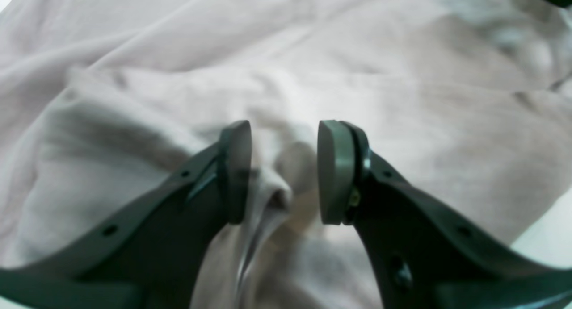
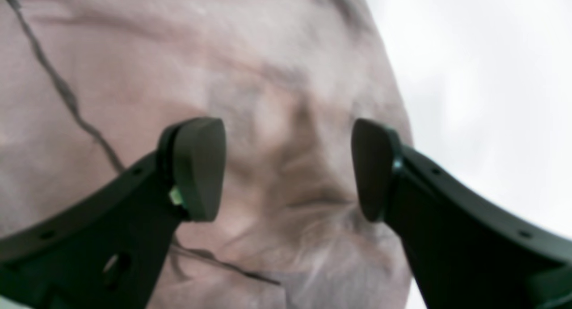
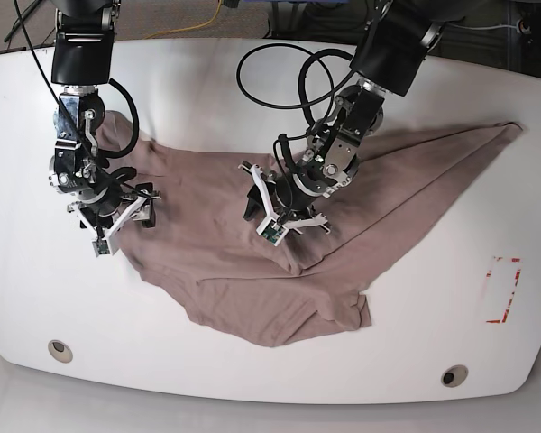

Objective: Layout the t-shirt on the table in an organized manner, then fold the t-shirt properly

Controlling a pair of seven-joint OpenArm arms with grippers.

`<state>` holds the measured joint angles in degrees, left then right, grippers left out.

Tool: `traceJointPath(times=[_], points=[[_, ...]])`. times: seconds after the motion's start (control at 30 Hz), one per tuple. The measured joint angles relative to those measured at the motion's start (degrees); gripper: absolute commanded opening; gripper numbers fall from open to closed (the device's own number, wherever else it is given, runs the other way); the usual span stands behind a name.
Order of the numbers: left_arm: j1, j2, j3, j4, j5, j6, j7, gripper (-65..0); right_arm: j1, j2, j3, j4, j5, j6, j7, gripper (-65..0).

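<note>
From where I stand, the right hand (image 3: 117, 216) sits at nine o'clock on the tabletop (image 3: 252, 388), fingers spread wide, empty, poised on the shirt's (image 3: 252, 289) near-side edge where cloth gives way to bare white. The shirt sprawls crumpled across the middle, its long axis running from nine o'clock out to a pulled point at two o'clock, a bunched lobe hanging toward six. Next over, dead centre, the left hand (image 3: 279, 212) hovers over the cloth, fingers partly parted around a raised fold (image 1: 277, 197); whether they pinch it I cannot tell. Far off at four o'clock lies a red tape mark (image 3: 505, 290). I judge the left hand nearer the bulk for spreading.
</note>
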<state>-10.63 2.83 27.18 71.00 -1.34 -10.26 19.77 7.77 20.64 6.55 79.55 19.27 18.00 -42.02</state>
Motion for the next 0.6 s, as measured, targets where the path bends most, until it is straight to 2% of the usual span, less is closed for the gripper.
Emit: traceJointPath(times=[0.43,0.5,0.6], points=[[0.07,-0.17,-0.17,0.02,0.00,0.42,0.04,-43.5,0.00,-0.02,0.09,0.00,0.02,0.02,0.02,-22.5],[0.13,-0.20,-0.17,0.02,0.00,0.42,0.04,-46.8,0.00,-0.02,0.11,0.00,0.02,0.04,0.00,-22.5],[0.15,-0.33,-0.17,0.02,0.00,0.42,0.07,-55.4,0.00,-0.02,0.09,0.00,0.02,0.04,0.00,-22.5]])
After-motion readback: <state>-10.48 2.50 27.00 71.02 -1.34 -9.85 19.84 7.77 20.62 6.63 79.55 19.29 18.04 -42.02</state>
